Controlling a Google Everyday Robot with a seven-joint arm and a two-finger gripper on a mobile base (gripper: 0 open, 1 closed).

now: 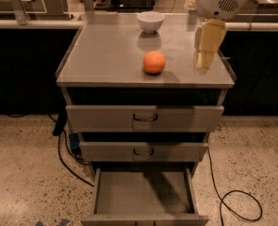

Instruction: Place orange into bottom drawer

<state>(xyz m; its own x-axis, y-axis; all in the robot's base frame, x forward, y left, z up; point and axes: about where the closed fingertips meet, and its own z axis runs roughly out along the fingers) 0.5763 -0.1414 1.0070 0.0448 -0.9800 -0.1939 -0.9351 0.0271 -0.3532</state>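
Note:
The orange point(154, 62) sits on the grey cabinet top point(110, 55), right of centre and near the front edge. The bottom drawer point(143, 193) is pulled out wide open, and nothing shows inside it. My gripper point(202, 66) hangs from the white arm point(218, 1) over the right side of the cabinet top. It is to the right of the orange, apart from it, and holds nothing that I can see.
A white bowl point(150, 21) stands at the back of the cabinet top. The two upper drawers point(144, 118) with dark loop handles are slightly out. Black cables point(233, 204) lie on the speckled floor on both sides. Dark counters flank the cabinet.

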